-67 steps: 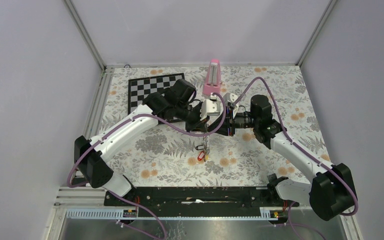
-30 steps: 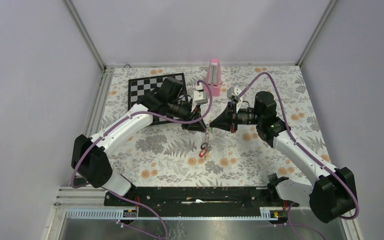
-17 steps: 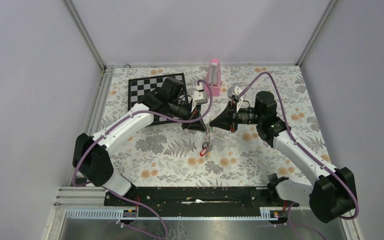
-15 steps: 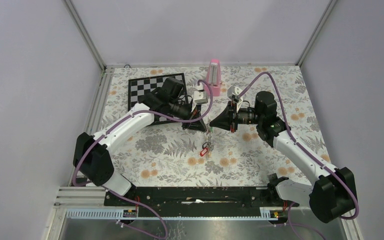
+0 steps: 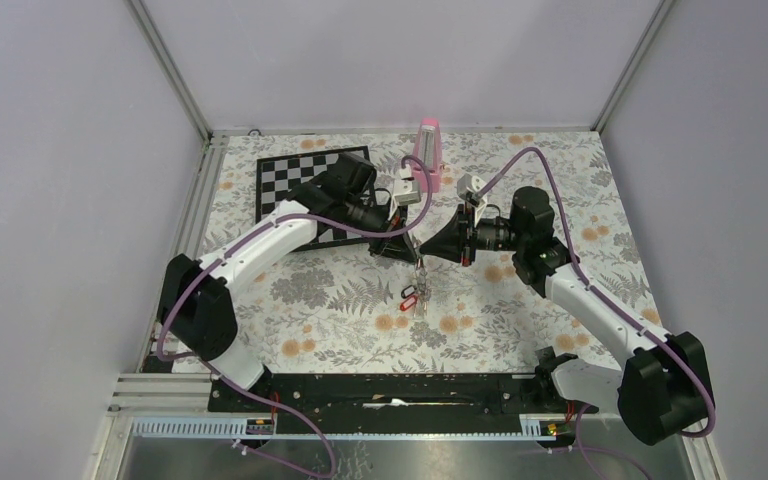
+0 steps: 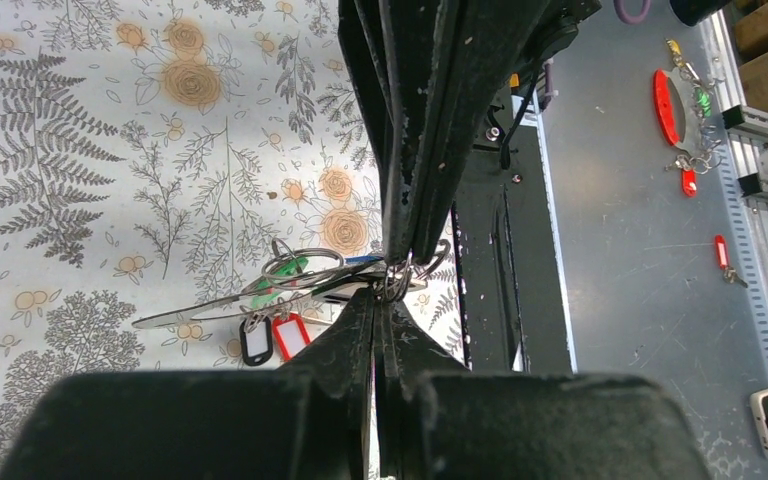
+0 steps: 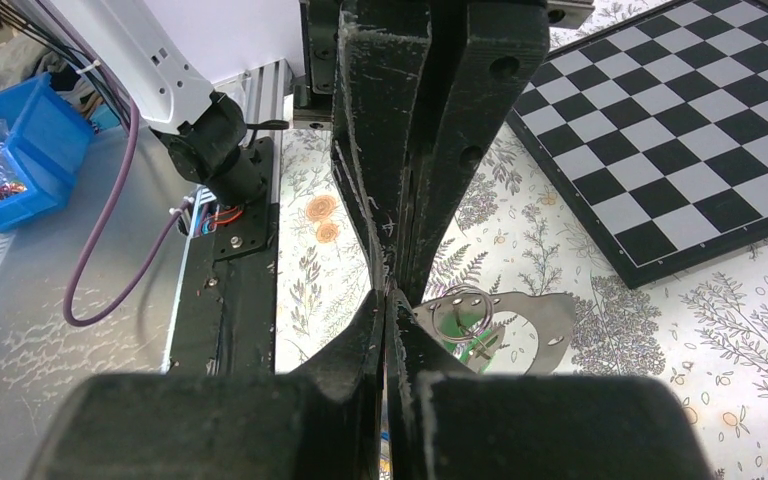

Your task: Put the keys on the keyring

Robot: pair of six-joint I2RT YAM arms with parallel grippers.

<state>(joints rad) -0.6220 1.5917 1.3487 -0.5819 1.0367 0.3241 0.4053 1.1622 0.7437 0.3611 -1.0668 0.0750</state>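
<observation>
My two grippers meet tip to tip above the middle of the floral table. The left gripper (image 5: 411, 252) (image 6: 384, 297) is shut, its tips pinched on small coils of the keyring (image 6: 400, 278). From the opposite side, the right gripper (image 5: 426, 254) (image 7: 388, 292) is shut on the same spot. Below them hangs the bunch of keys (image 5: 415, 297). In the left wrist view it shows a green tag (image 6: 278, 276), a black tag (image 6: 256, 343), a red tag (image 6: 287, 333) and thin wire loops (image 6: 305, 262). The right wrist view shows a ring (image 7: 468, 303) over a grey metal plate (image 7: 545, 318).
A chessboard (image 5: 300, 185) lies at the back left, partly under the left arm. A pink metronome (image 5: 427, 143) stands at the back centre. The black base rail (image 5: 390, 390) runs along the near edge. Loose tagged keys (image 6: 668, 95) lie on the metal bench beyond it.
The left gripper has closed onto the ring opposite the right gripper. The left gripper has turned nearly in place, and the hanging bunch has shifted slightly. The right arm has barely moved.
</observation>
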